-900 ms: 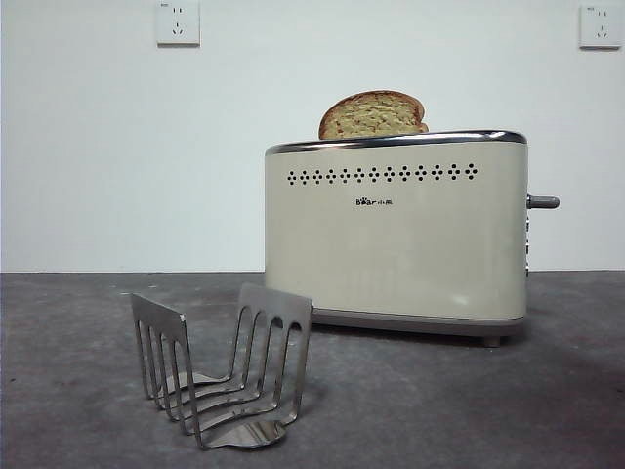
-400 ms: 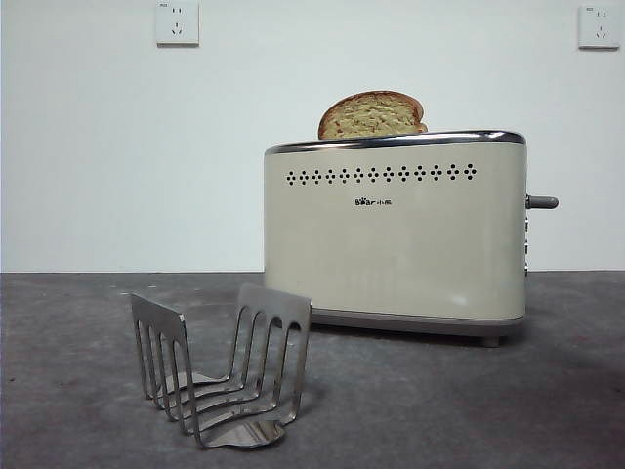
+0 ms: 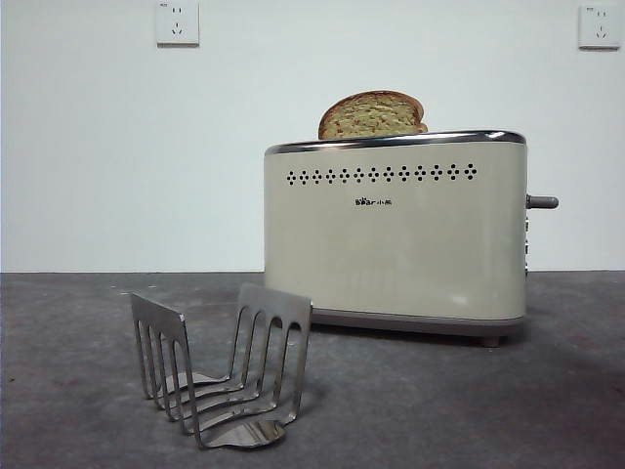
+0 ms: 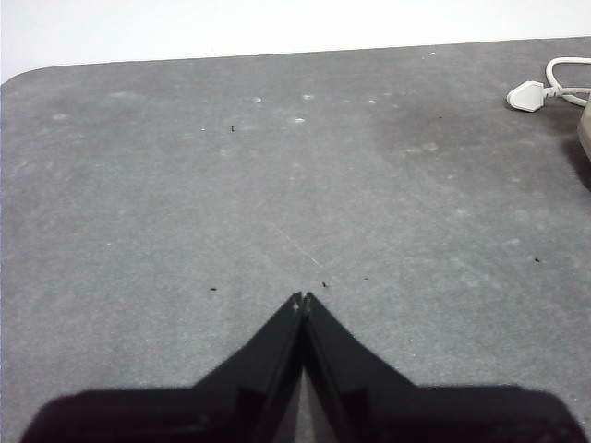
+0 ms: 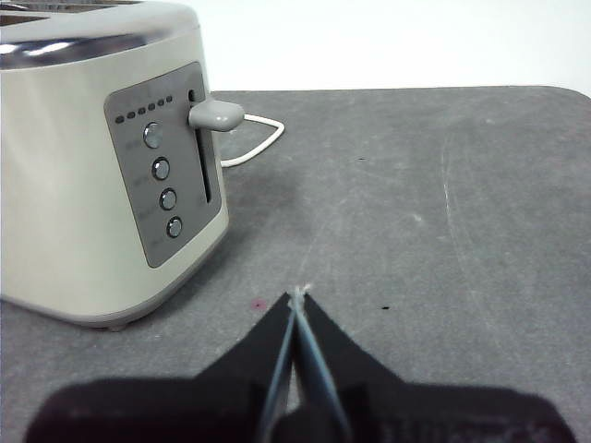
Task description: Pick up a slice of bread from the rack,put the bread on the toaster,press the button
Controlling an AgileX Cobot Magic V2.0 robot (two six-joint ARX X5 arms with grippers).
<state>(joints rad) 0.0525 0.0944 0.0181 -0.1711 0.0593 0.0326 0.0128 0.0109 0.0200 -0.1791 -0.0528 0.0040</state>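
- Rack (image 3: 223, 376), front view, left foreground: shiny steel, flat slotted dividers rising from a curved base. Empty. Much lower than the toaster; stands apart from it on the table (image 3: 68, 381).
- Table: grey, matte, mottled, lightly scuffed.
- Toaster (image 3: 395, 239), centre-right: cream boxy body, rounded corners, chrome top rim, a row of small vent holes, small dark logo.
- Slice of bread (image 3: 371, 115): sits in the toaster's top, its rounded dark-crusted upper part sticking out above the rim; crumb tan, speckled.
- Button (image 3: 543, 202): short grey lever knob on the narrow end, at the top of its slot. Judged not yet pressed; only that step remains.
- Left gripper (image 4: 303, 297): fingers clenched, grasping nothing, over bare table; waiting.
- Right gripper (image 5: 297, 293): fingers clenched together, empty, near the toaster's lever end, a little higher than the knob (image 5: 216, 114).
- Risks: the knob is small and smooth, so a fingertip may slide off. Pushing sideways may shift the toaster. Aiming low would hit the round side buttons (image 5: 162, 181).
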